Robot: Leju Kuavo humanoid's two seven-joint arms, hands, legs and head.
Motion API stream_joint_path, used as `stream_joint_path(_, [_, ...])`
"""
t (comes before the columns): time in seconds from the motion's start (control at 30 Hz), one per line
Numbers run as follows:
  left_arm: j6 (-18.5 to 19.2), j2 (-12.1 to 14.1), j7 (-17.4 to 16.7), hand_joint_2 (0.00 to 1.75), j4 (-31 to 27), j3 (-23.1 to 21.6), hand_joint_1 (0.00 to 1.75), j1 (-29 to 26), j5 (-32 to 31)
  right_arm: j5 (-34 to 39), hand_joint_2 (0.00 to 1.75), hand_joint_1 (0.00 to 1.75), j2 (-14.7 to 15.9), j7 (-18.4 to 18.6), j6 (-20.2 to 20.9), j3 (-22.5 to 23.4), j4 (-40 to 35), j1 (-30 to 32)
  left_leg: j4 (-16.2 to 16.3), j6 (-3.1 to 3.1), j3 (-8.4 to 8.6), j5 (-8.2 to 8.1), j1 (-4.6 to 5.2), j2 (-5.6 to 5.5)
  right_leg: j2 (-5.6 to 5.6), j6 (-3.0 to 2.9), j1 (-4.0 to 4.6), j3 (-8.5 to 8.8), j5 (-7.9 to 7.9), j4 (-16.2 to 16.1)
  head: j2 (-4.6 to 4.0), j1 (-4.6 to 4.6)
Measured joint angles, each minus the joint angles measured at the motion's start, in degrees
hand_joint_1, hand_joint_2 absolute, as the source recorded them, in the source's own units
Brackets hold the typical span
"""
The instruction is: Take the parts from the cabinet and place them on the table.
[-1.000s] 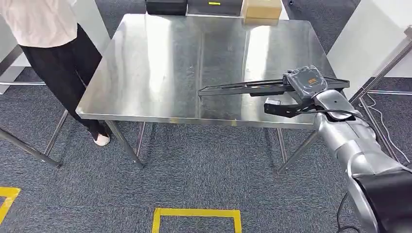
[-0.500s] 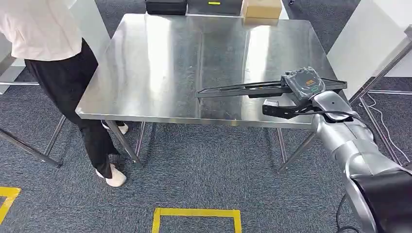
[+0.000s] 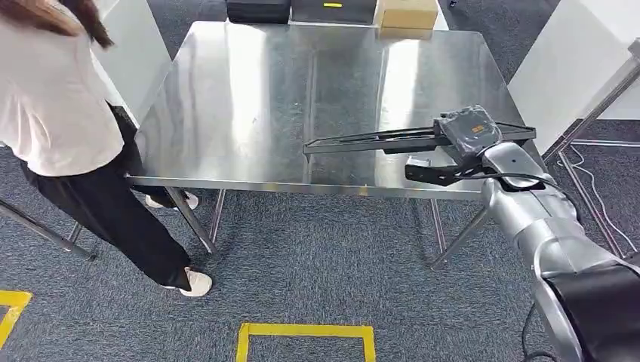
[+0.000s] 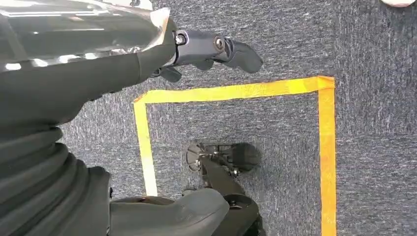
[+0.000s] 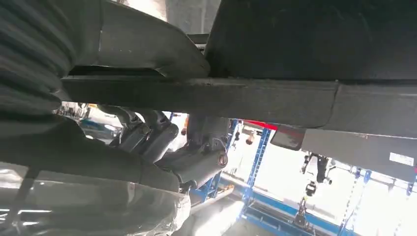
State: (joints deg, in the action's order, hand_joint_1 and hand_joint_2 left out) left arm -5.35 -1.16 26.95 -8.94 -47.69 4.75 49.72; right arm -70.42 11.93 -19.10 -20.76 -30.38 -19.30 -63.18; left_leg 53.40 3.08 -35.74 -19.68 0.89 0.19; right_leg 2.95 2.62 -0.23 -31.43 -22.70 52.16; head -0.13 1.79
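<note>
A long black flat plastic part (image 3: 370,139) is gripped by the right hand (image 3: 469,134) above the steel table (image 3: 249,90); the left hand (image 4: 211,49) is held open over carpet.

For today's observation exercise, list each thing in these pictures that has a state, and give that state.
Long black part: held level over the table's near right corner by the right robot hand.
Steel table: bare where the part hovers.
Left robot hand: holding nothing, hanging above the carpet.
Person: on their feet at the table's left end.
</note>
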Motion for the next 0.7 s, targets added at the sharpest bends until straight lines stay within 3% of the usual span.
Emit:
stream_joint_path(0.23, [0.28,0.07,0.0,1.75,0.0,-0.02,0.0,0.0,-0.02,-0.02,1.75,1.75,-0.46,0.02,0.02,-0.02,-0.02,-0.05,0.85,0.51,-0.39,-0.65,0.06,-0.2,0.14,0.43,-0.12,0.06,-0.33,0.36,0.0,-0.02])
stream_joint_path(0.27, [0.28,0.04,0.0,1.75,0.0,-0.02,0.0,0.0,-0.02,-0.02,1.75,1.75,-0.5,0.02,0.02,-0.02,-0.07,-0.09,0.47,0.85,-0.06,-0.37,-0.31,-0.2,-0.01,0.73,0.17,-0.07,-0.61,0.65,0.0,0.04])
stream_joint_path(0.3, [0.28,-0.02,0.0,1.75,0.0,-0.02,0.0,0.02,-0.02,-0.02,1.75,1.75,-0.44,0.04,0.02,-0.02,-0.07,-0.09,0.39,0.94,0.02,-0.3,-0.47,-0.23,-1.01,0.66,-0.34,-0.81,-1.53,2.06,0.0,0.11])
stream_joint_path(0.33, [0.3,0.07,0.02,1.75,0.0,-0.02,0.0,0.16,-0.02,-0.02,1.75,1.75,-0.33,0.04,0.02,-0.02,-0.07,-0.1,0.45,1.23,0.0,-0.26,-0.59,-0.26,-1.89,0.26,-0.41,-2.6,-3.83,6.28,0.0,0.13])
stream_joint_path(0.4, [0.31,0.04,0.0,1.75,0.0,-0.02,0.0,0.27,-0.02,-0.02,1.75,1.75,-0.02,0.09,0.02,-0.02,0.07,0.14,0.46,1.28,-0.03,-0.22,-0.57,-0.47,-2.32,-0.08,-0.63,-7.36,-8.02,16.41,0.0,0.0])
stream_joint_path(0.43, [0.31,0.02,-0.02,1.75,0.0,-0.04,0.0,0.25,-0.02,-0.02,1.75,1.75,0.04,0.09,0.02,-0.02,0.13,0.32,0.5,1.27,-0.03,-0.21,-0.57,-0.64,-2.54,0.13,-0.55,-9.22,-9.19,20.33,0.0,-0.09])
stream_joint_path(0.47, [0.33,0.0,-0.02,1.75,0.0,-0.11,0.0,0.24,-0.02,-0.02,1.75,1.75,0.13,0.09,0.02,-0.02,0.24,0.55,0.57,1.25,-0.03,-0.21,-0.56,-0.83,-2.59,0.58,-0.62,-9.87,-9.22,21.63,0.0,0.0])
stream_joint_path(0.5, [0.37,0.0,-0.04,1.75,0.0,-0.17,0.0,0.25,-0.04,-0.02,1.75,1.75,0.18,0.09,0.02,-0.02,0.28,0.69,0.72,1.23,-0.05,-0.23,-0.58,-1.04,-2.58,1.1,-0.75,-8.95,-8.31,19.76,0.0,-0.08])
stream_joint_path(0.53, [0.39,-0.04,-0.02,1.75,0.0,-0.31,0.0,0.26,-0.07,-0.02,1.75,1.75,0.2,0.09,0.02,-0.02,0.28,0.65,1.03,1.12,-0.12,-0.28,-0.7,-1.15,-2.58,1.79,-0.97,-6.71,-6.47,15.42,0.0,-0.09])
stream_joint_path(0.6, [0.39,-0.09,-0.04,1.75,0.0,-0.48,0.0,0.27,-0.09,0.02,1.75,1.75,0.22,0.09,0.02,0.0,0.28,0.41,1.86,0.48,-0.34,-0.64,-0.82,-1.46,-2.79,2.91,-1.58,-0.79,-2.69,4.21,0.0,-0.13])
stream_joint_path(0.63, [0.39,-0.02,-0.07,1.75,0.0,-0.48,0.0,0.31,-0.09,0.15,1.75,1.75,0.22,0.09,0.04,0.02,0.28,0.24,2.34,0.09,-0.65,-0.84,-0.56,-1.61,-3.08,2.23,-1.04,-0.22,-2.59,3.33,0.0,-0.26])
stream_joint_path(0.67, [0.39,-0.04,-0.06,1.75,0.0,-0.52,0.0,0.31,-0.09,0.18,1.75,1.75,0.3,0.07,0.02,0.02,0.28,0.24,2.38,-0.33,-0.77,-0.75,-0.53,-1.62,-3.06,1.17,-0.77,-0.5,-2.36,3.25,0.0,-0.26])
stream_joint_path(0.7, [0.42,-0.07,-0.09,1.75,0.0,-0.55,0.0,0.29,-0.09,0.2,1.75,1.75,0.35,0.07,0.04,0.02,0.28,0.25,2.37,-0.65,-0.92,-0.56,-0.53,-1.73,-3.02,0.65,-0.65,-0.53,-2.16,3.43,0.0,-0.22])
